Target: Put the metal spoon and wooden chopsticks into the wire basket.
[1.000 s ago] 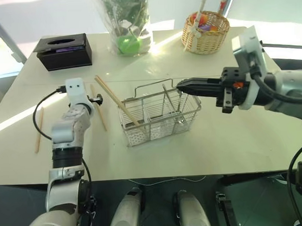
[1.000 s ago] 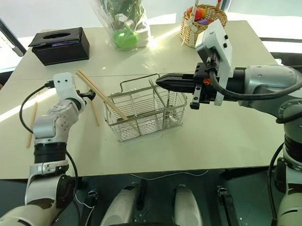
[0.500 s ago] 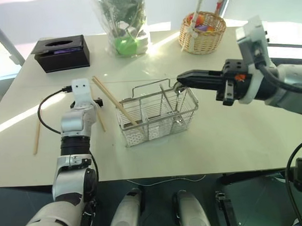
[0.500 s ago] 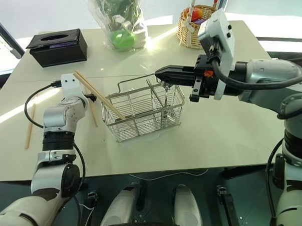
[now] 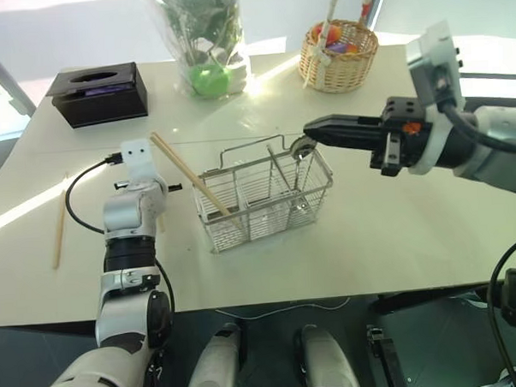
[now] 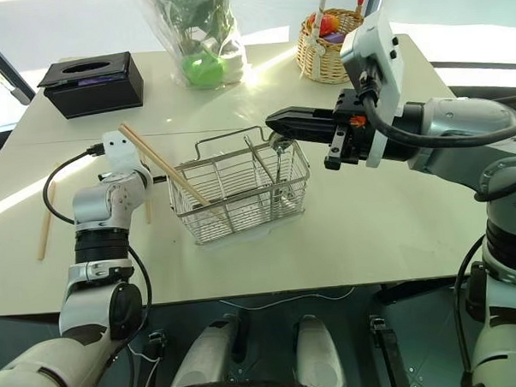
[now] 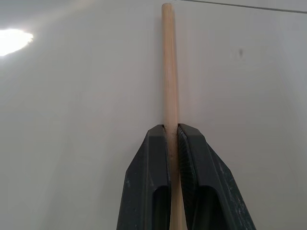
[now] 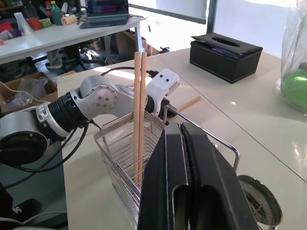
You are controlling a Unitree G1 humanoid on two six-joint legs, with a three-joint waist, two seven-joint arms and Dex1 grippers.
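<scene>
While your left gripper (image 7: pixel 171 132) is pinching a chopstick (image 7: pixel 169 67) on the table (image 5: pixel 397 239), its jaws are closing on the stick

Your right gripper (image 6: pixel 272 119), jaws pressed together, is hovering over the wire basket (image 5: pixel 267 197), which is holding two wooden chopsticks (image 5: pixel 189 175) and the metal spoon (image 6: pixel 278 150)

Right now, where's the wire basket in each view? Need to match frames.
Left eye: wire basket mid-table, about picture centre.
Right eye: same basket, slightly left of centre.
Right wrist: basket just past the right end effector, between it and the other arm.
Left wrist: left end effector shut on a chopstick lying on the table.
Shared landmark: the two chopsticks leaning out of the basket's end, also seen at and.
</scene>
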